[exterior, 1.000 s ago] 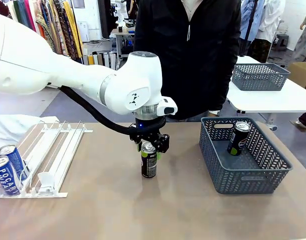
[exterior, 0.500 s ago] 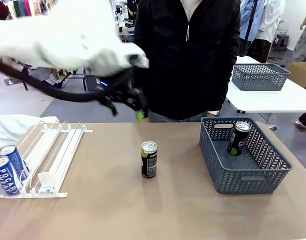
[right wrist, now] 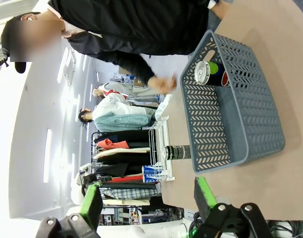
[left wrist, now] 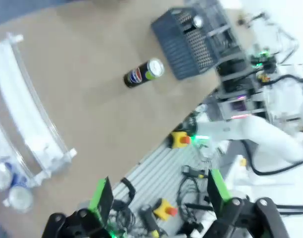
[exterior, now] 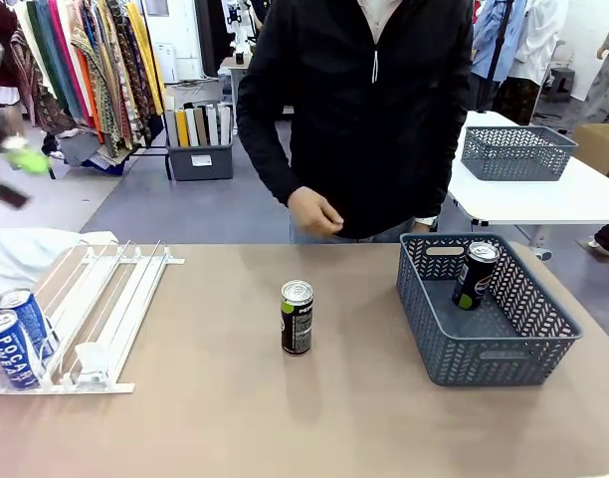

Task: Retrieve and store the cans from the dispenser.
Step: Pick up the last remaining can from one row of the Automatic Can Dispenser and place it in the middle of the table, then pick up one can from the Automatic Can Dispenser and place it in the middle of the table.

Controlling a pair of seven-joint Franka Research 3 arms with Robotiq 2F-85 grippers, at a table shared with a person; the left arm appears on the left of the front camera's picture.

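Note:
A black Pepsi can [exterior: 297, 318] stands alone and upright at the table's middle, touched by nothing; the left wrist view has the same can [left wrist: 144, 73] far below. My left gripper [exterior: 14, 174] is a blur high at the far left, well away from it. Its fingers [left wrist: 101, 196] stand wide apart, open and empty. The white wire dispenser [exterior: 105, 299] lies at the left with two blue Pocari Sweat cans [exterior: 16, 339] at its low end. My right gripper [right wrist: 149, 198] is open and empty, above the table beside the basket.
A grey-blue mesh basket [exterior: 484, 349] at the right holds one leaning black can [exterior: 476, 276]. A person in a black jacket stands at the far edge, one hand [exterior: 314, 212] hovering above the table behind the standing can. White cloth [exterior: 26, 249] lies at the far left.
My left gripper let go of the black can at the table's middle, rose and swung off to the far left. The person's hand has come into view over the far edge.

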